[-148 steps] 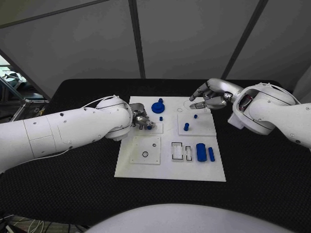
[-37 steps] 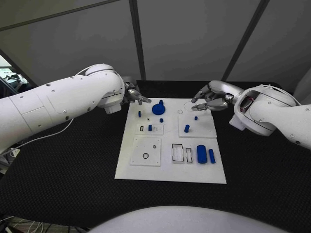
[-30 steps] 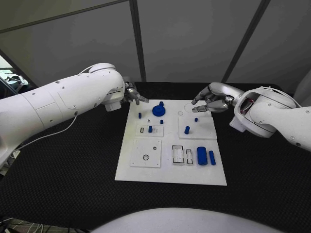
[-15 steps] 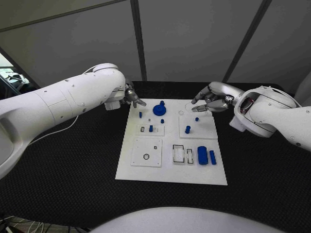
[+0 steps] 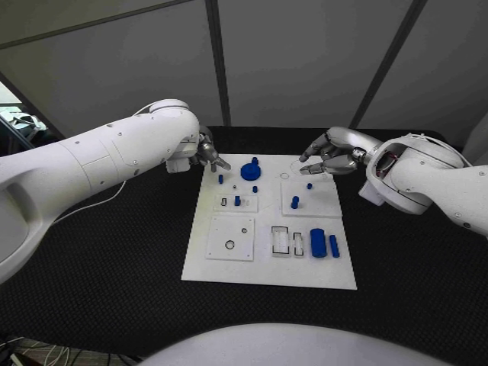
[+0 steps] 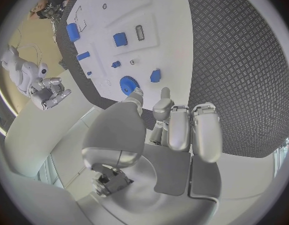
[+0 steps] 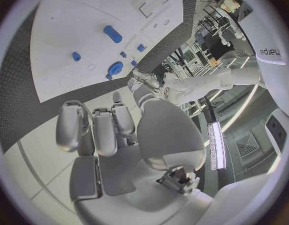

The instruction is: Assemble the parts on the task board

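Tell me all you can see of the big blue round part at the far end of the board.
The blue round part looks like matte plastic: a flat disc with a toothed rim in the left wrist view, and a stub rising from it. It sits on the task board near its far edge, between the two hands; neither touches it.

Grey panel walls (image 5: 299, 61) run across the top of the frame, split by dark vertical seams. A black textured table (image 5: 101, 252) takes up the lower half. At the far left edge there's a bright opening (image 5: 8, 114) with metal framing and some clutter.
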